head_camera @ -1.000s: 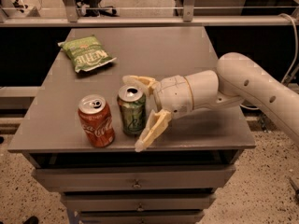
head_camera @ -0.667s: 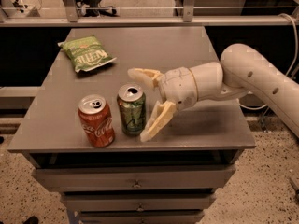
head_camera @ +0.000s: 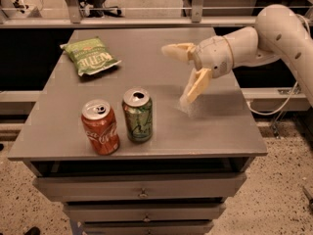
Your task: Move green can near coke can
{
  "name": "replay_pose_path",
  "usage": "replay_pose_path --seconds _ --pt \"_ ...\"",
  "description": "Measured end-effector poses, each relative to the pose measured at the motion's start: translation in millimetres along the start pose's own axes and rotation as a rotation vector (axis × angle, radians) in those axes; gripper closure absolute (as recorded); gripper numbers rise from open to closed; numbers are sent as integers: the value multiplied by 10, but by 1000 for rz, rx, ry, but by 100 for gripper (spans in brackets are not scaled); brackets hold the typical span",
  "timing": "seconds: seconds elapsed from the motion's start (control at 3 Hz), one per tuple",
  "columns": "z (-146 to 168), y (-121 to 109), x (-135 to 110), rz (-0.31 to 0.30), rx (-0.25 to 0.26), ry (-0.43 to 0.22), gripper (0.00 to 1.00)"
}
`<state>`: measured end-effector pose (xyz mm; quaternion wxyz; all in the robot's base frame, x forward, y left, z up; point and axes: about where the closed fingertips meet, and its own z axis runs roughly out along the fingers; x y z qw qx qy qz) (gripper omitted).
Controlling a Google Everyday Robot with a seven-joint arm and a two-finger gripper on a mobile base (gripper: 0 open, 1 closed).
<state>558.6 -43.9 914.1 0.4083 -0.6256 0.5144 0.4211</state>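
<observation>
Currently we are logging the gripper (head_camera: pixel 176 75) as hanging over the table (head_camera: pixel 215 126), its two pale fingers (head_camera: pixel 198 84) spread wide with nothing between them. One finger is reaching out roughly level, and the other is angling down toward the grey surface. Whether its lower tip is touching the top, we cannot tell. Behind the gripper, the white arm (head_camera: pixel 274 31) is running back toward the upper right of the view.

Moving outward, we are finding the green can (head_camera: pixel 138 115) standing upright near the gripper, apart from it, on its lower-left side as the camera sees it and closer to the table's front edge. Its silver top is facing up. Just beyond the green can, farther from the gripper, the coke can (head_camera: pixel 100 127) is standing upright too. The two cans are sitting just beside each other with a narrow gap showing between them.

Well apart from the gripper, toward the far-left corner, a green chip bag (head_camera: pixel 90 57) is lying flat. Below the fingers and the cans, the table's front is showing a drawer (head_camera: pixel 142 185).
</observation>
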Motion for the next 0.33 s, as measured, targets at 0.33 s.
replay_pose_path --seconds 0.33 --pt "-249 -141 -187 -46 60 0 0"
